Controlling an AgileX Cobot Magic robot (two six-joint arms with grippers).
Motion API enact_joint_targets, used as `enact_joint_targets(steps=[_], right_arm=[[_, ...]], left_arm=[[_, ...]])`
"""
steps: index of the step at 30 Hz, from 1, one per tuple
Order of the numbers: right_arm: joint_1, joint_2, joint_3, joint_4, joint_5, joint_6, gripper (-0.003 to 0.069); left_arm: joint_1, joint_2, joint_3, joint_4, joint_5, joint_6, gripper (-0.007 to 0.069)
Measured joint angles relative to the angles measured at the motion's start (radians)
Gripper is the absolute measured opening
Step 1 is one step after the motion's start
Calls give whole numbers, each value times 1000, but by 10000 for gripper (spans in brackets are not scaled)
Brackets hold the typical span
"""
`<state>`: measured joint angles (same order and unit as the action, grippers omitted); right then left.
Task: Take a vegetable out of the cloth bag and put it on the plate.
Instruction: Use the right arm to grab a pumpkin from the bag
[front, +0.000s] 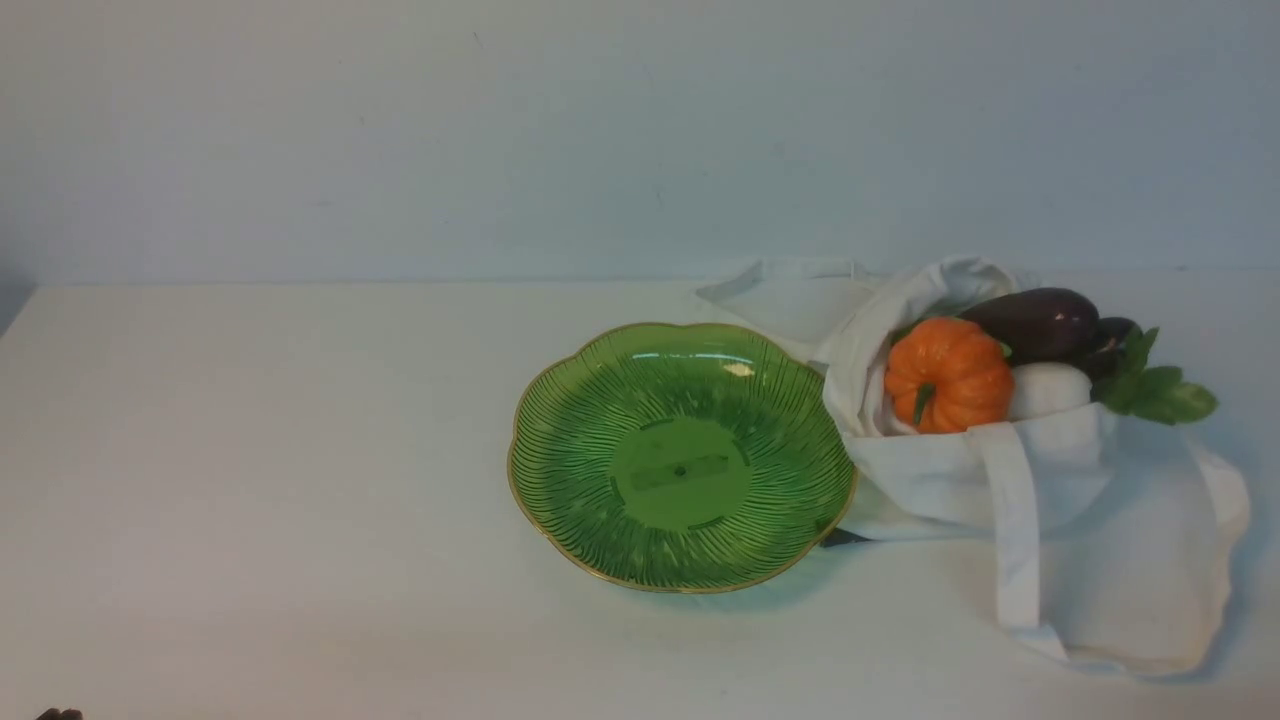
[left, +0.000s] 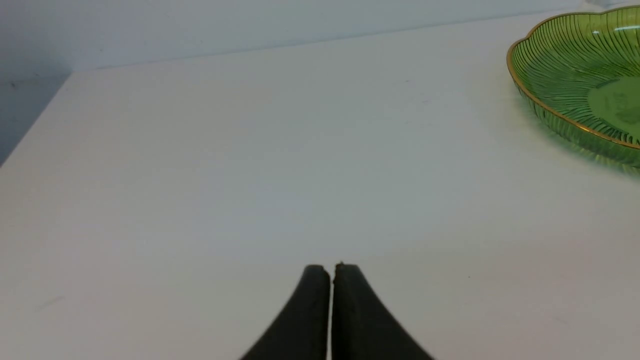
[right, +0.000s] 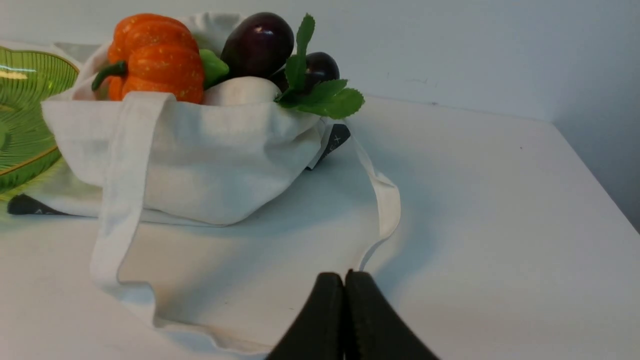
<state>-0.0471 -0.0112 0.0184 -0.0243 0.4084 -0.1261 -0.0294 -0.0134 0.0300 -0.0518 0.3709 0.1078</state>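
Tabletop bears one plate, one bag, one pumpkin.

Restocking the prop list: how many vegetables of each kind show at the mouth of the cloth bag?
Pumpkin: 1
Eggplant: 2, the second partly hidden behind leaves
White radish: 1
Total: 4

Left gripper fingers pressed together, above table, plate well apart
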Motion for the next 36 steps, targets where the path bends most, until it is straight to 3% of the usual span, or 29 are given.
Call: enact_joint_targets(steps=[7,11,12,14,17,22,24,26,27,28,30,33,35,36], right_arm=[[0,0,0,31,-4,17,-15],[0,0,6,279,-44,132,-15],[0,0,9,440,-59,202,-15],[0,0,9,630,-72,259,-15],[0,0,9,762,-91,276,-15],[0,0,9,841,-139,285,-15],[0,0,-13,860,-184,266,-15],[0,4,-139,844,-259,143,-15],[1,6,-152,840,-265,143,-15],[1,51,-268,817,-292,20,-15],[1,95,-358,802,-280,-40,-15],[1,314,-608,748,-58,-200,-15],[1,457,-709,715,168,-230,-15],[1,472,-709,712,168,-230,-15]], left_arm=[[0,0,0,0,0,0,-5],[0,0,0,0,0,0,-5],[0,0,0,0,0,0,-5],[0,0,0,0,0,0,-5],[0,0,0,0,0,0,-5],[0,0,0,0,0,0,-5],[0,0,0,0,0,0,-5],[0,0,0,0,0,0,-5],[0,0,0,0,0,0,-5],[0,0,0,0,0,0,-5],[0,0,0,0,0,0,-5],[0,0,0,0,0,0,-5],[0,0,0,0,0,0,-5],[0,0,0,0,0,0,-5]])
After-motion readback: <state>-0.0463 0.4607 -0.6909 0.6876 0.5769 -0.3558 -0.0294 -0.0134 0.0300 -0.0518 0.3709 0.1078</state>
